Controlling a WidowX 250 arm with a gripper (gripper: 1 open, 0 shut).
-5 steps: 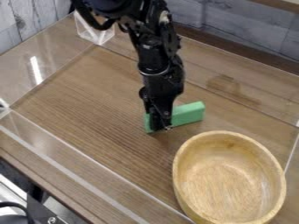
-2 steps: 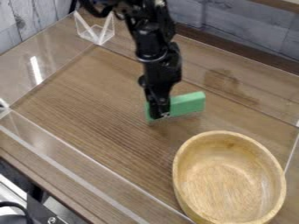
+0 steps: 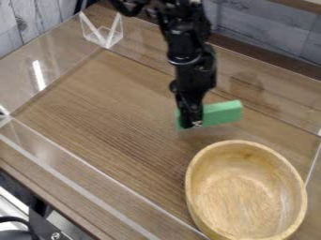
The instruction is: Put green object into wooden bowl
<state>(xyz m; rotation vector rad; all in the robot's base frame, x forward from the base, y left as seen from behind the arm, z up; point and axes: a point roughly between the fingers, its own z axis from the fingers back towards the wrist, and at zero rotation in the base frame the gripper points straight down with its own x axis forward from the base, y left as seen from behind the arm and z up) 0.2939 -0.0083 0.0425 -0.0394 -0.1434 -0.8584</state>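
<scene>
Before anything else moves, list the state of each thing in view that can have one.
Gripper: shut on the green block.
Green block: held in the gripper, outside the bowl.
Wooden bowl: upright, open side up, nothing in it.

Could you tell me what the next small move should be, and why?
I'd probably carry the green block a little toward the camera side, until it is over the wooden bowl, before letting go. The hand appears closed on the block, which is beyond the bowl's far rim, so releasing here would likely miss.
</scene>
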